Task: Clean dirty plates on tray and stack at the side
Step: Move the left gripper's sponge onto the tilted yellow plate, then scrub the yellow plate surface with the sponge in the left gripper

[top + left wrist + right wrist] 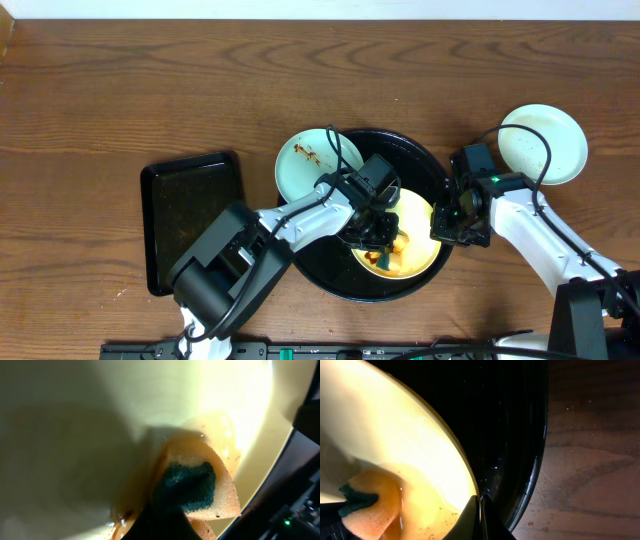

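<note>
Yellow plate (418, 232): right fingers (473, 522) pinch its rim; left fingers (160, 527) hold sponge (200, 487) on it.

**Even light from above, hard contrast at the wrists**

The overhead view is bright, evenly lit and sharp. There is a soft sheen on the wooden table (150, 80) and small highlights on the glossy black tray (325, 270), and the shadows on the wood are short and faint. The left wrist view is very close and soft. The yellow plate (75, 420) blows out to near white at upper right, a broad blurred shadow lies across its lower left, and only the sponge (200, 485) shows texture. In the right wrist view the plate glares, the tray is near-black with pinpoint glints, and the wood grain is dim and murky
</note>
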Robot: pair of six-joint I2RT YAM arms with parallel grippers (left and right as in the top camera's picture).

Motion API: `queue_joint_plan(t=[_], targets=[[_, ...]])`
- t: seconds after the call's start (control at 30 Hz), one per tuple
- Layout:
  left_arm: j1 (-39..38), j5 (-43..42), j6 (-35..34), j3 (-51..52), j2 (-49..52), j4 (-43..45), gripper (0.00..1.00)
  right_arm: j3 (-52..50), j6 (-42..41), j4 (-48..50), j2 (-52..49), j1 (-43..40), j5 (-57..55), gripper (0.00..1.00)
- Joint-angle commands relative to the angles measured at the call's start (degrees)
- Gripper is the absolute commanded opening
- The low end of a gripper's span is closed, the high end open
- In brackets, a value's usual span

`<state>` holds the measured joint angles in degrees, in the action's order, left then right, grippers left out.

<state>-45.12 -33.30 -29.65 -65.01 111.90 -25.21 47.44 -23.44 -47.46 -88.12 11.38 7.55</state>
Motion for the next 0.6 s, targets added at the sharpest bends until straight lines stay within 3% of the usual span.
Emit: queue_joint_plan(t=[0.0, 0.07, 0.23, 0.3, 0.37, 0.47, 0.57], targets=[[0.8, 14.0, 0.9, 2.1, 2.4, -2.2, 0.07, 0.0, -0.2, 0.0, -0.2, -0.5, -1.5, 0.02], [0.8, 14.1, 0.9, 2.1, 2.3, -2.2, 0.07, 0.0, 0.9, 0.0, -0.2, -0.5, -1.2, 0.01], [0.8, 14.1, 0.9, 2.1, 2.3, -2.2, 0.08, 0.0, 2.6, -0.7, -0.2, -0.4, 0.6, 0.34], [0.8, 14.1, 0.9, 2.1, 2.3, -2.2, 0.07, -0.2, 2.5, -1.0, -0.2, -0.4, 2.1, 0.38], [0.8, 13.8, 0.9, 2.1, 2.3, -2.2, 0.07, -0.7, 2.5, -0.5, -0.2, -0.4, 3.9, 0.38], [0.6, 13.2, 0.9, 2.1, 2.3, -2.2, 0.07, -1.7, 2.4, 1.3, -0.2, -0.4, 4.9, 0.27], [0.2, 13.2, 0.9, 2.1, 2.3, -2.2, 0.07, -2.5, 1.6, 2.8, -0.2, -0.4, 5.0, 0.25]])
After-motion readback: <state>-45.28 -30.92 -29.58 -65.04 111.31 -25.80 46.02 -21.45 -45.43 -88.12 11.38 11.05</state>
